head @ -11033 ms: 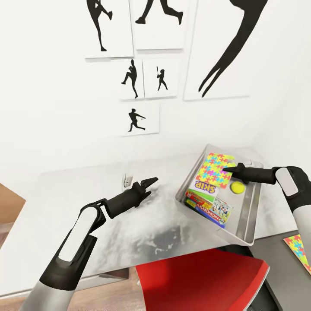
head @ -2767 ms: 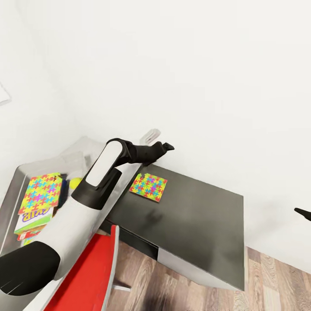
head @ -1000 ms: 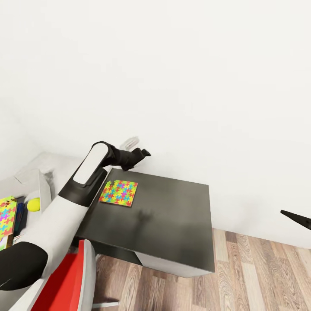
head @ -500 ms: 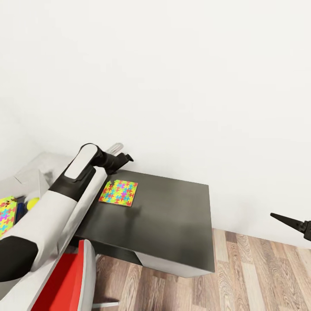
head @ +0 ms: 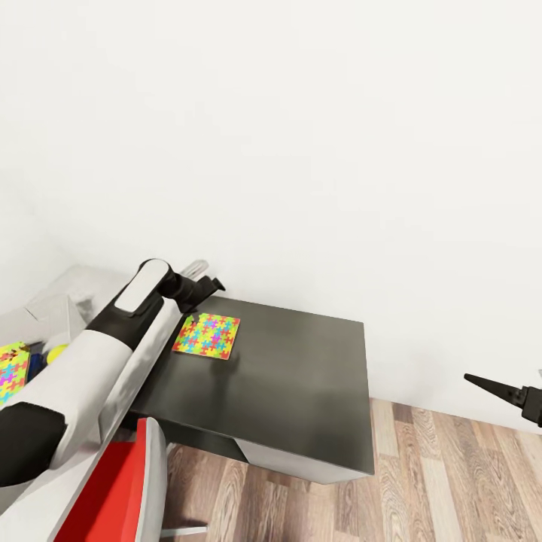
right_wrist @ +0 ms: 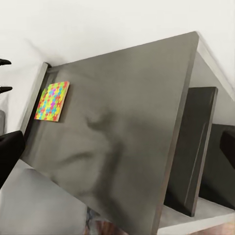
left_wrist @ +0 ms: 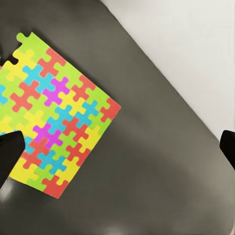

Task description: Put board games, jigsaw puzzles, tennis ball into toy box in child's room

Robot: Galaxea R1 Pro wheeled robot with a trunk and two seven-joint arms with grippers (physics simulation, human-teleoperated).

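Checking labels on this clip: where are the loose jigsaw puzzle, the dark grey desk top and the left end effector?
jigsaw puzzle (head: 207,336), head view, centre of its patterned face.
dark grey desk top (head: 301,376), head view, bare middle.
left end effector (head: 212,284), head view, between its fingertips.

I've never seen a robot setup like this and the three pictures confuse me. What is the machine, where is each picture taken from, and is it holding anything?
This is a simulated two-armed robot. The big picture comes from its head camera, looking down over its arms. The white and black limb is its left arm, ending in the left gripper above the dark grey desk top. The black tip at the edge is the right gripper, out over the wood floor. The other two pictures come from cameras at each wrist. One thin colourful jigsaw puzzle lies flat on the desk; the left wrist camera sees it close up. Both grippers look open and hold nothing. A red chair stands nearby.
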